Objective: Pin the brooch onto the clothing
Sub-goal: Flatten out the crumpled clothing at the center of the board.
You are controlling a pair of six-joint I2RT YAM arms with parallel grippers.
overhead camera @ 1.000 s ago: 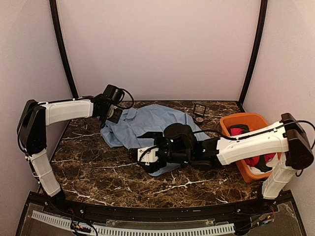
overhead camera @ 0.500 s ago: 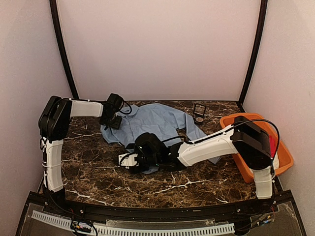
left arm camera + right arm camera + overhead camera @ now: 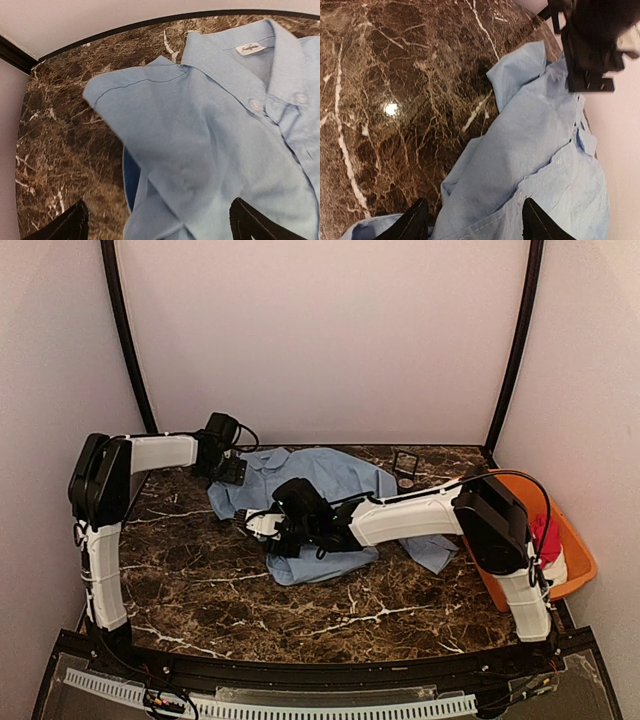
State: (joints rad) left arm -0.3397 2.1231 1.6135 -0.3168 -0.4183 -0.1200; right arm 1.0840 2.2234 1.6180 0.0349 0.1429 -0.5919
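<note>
Loosely crumpled shirt (image 3: 330, 472), left end effector (image 3: 160, 225) spread, right end effector (image 3: 476, 222) spread

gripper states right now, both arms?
Left gripper: open, holding nothing, over the shirt.
Right gripper: open, fingers either side of shirt cloth, no grip visible.

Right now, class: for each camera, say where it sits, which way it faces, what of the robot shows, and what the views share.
Top: fixed above and behind the arm bases, facing down at the table; both arms, left claw and right claw show.
Left wrist: on the left arm, looking down at the shirt collar; its fingertips show.
Right wrist: on the right arm, looking over table and shirt; its fingertips and the left claw show.
Shared: all see the shirt.
</note>
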